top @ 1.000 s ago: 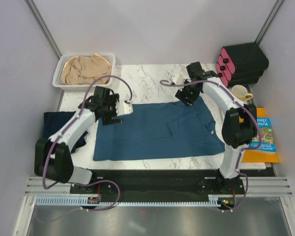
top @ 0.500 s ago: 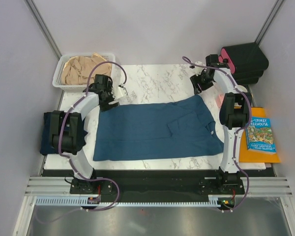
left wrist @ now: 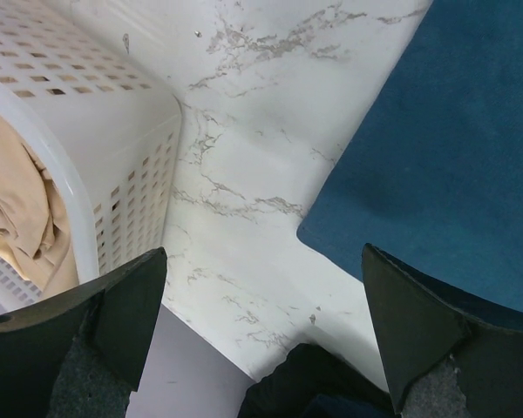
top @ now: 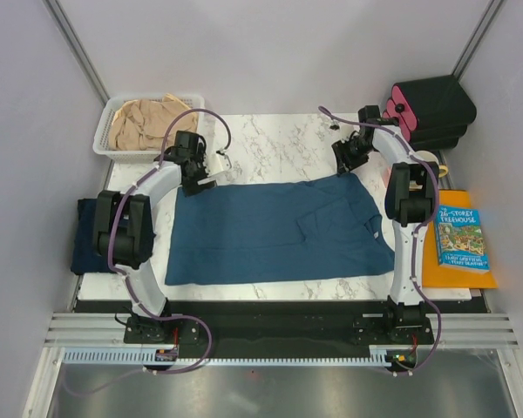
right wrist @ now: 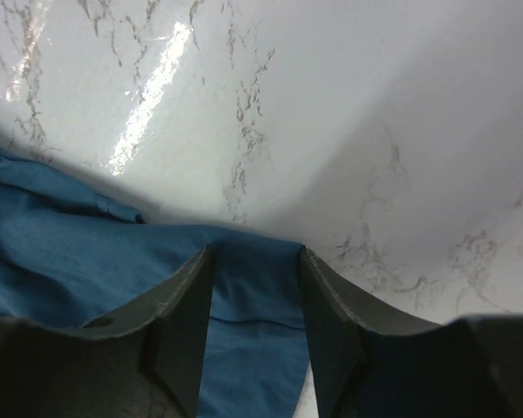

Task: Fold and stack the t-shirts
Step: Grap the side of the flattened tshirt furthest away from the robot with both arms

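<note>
You have three t-shirts here. One teal-blue t-shirt (top: pixel 279 231) lies spread flat in the middle of the marble surface (top: pixel 279 144). One navy t-shirt (top: pixel 87 248) lies at 9 o'clock, on the surface's edge. One beige t-shirt (top: pixel 144 122) lies crumpled inside the one white basket (left wrist: pixel 131 139) at 11 o'clock.

Your left fingers (left wrist: pixel 113 313) are spread wide, hold nothing, and hover by the teal shirt's 11 o'clock corner. Your right fingers (right wrist: pixel 179 322) stand partly apart at its 1 o'clock corner, with the shirt's edge lying between them.

At 2 to 3 o'clock you see one black case (top: pixel 431 109), one mug (top: pixel 434 162) and one book (top: pixel 460 239).
</note>
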Robot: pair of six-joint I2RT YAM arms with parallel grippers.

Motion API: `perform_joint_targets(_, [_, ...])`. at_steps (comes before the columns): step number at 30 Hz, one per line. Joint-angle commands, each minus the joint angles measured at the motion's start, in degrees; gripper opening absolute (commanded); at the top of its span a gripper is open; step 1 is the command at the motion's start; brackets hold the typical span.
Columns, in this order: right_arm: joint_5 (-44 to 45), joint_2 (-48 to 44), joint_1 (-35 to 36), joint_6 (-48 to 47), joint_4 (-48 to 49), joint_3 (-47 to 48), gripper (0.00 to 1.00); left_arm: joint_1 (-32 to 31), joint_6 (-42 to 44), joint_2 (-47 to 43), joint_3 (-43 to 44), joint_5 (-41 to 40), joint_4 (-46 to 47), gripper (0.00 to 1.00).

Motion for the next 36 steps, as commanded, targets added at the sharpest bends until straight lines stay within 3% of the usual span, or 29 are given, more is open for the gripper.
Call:
perform_joint_targets(1, [-2.5, 1.5, -0.4, 1.0, -0.2, 2.5, 0.49, -0.9, 1.7, 1.3, 0.7, -0.9, 2.0, 1.0])
perform_joint_targets(8, [-2.2, 1.5, -0.8, 0.6, -0.2, 3.2, 0.48, -2.4, 3.6, 3.8, -1.5, -2.2, 3.7, 1.0])
perform_joint_targets(10, [-2.3, 1.3, -0.8, 0.6, -0.2, 3.4, 0.4, -3.0, 3.9, 4.7, -1.7, -3.2, 4.8, 1.0])
perform_joint_targets(14, [-2.4, 0.8, -0.8, 0.1, -0.4, 3.5, 0.1, -3.8, 3.8, 7.4, -1.7, -4.9, 5.6, 1.0])
perform_joint_targets(16, [-2.4, 0.8, -0.8, -0.4, -0.3, 4.0, 0.01, -4.3, 3.7, 7.9, -1.8, -5.0, 5.7, 0.99])
perform_joint_targets(26, [-4.0, -2.3, -0.3, -2.4, -0.2, 5.8, 0.0, -5.7, 4.0, 8.4, -3.1, -5.2, 6.5, 0.99])
perform_joint_targets(36, [-7.3, -14.5, 2.9, -13.9, -4.9, -5.8, 0.0, -5.8, 4.5, 8.4, -2.8, -5.1, 7.0, 0.99])
